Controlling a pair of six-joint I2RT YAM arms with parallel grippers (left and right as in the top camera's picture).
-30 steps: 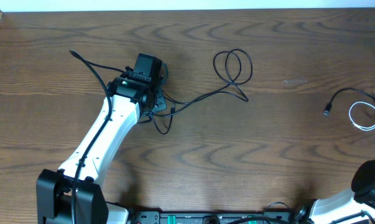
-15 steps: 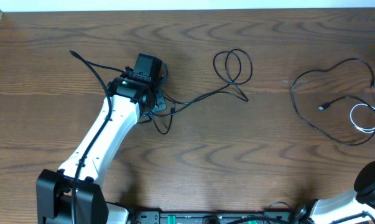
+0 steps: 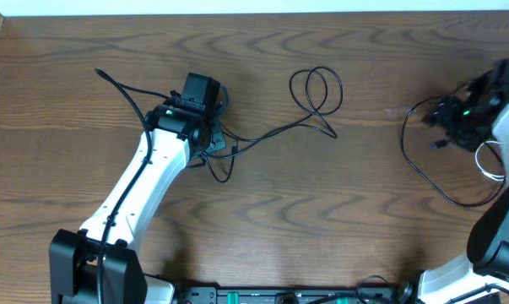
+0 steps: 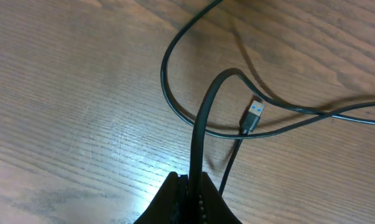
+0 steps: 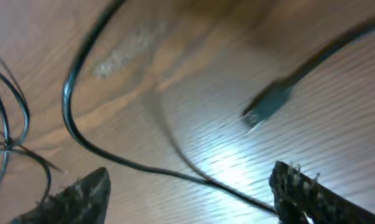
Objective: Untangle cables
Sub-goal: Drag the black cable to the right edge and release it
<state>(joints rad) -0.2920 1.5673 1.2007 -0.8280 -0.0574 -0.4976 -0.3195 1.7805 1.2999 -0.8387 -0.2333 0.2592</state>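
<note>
Overhead: the left gripper [image 3: 205, 118] is shut on the black cable [image 3: 275, 130]. The right gripper [image 3: 453, 118] is hovering over a black cord [image 3: 404, 135], near the white cable [image 3: 484, 171].

Left wrist: fingers [image 4: 175, 193] are clamping the black cable.

Right wrist: fingers [image 5: 81, 193] are spreading wide, gripping nothing, with a black cable lying between them.

Open bench [image 3: 368, 198] lay between the coils of the black cable [image 3: 317, 89] at centre and another black loop [image 3: 416, 165] at right, leaving a claw a free lane. The left arm [image 3: 140, 181] slanted across the left front, with the cable strung from it toward the coils. The white cable [image 3: 488, 171] and the spread right claw [image 3: 446, 122] crowded the right edge.
</note>
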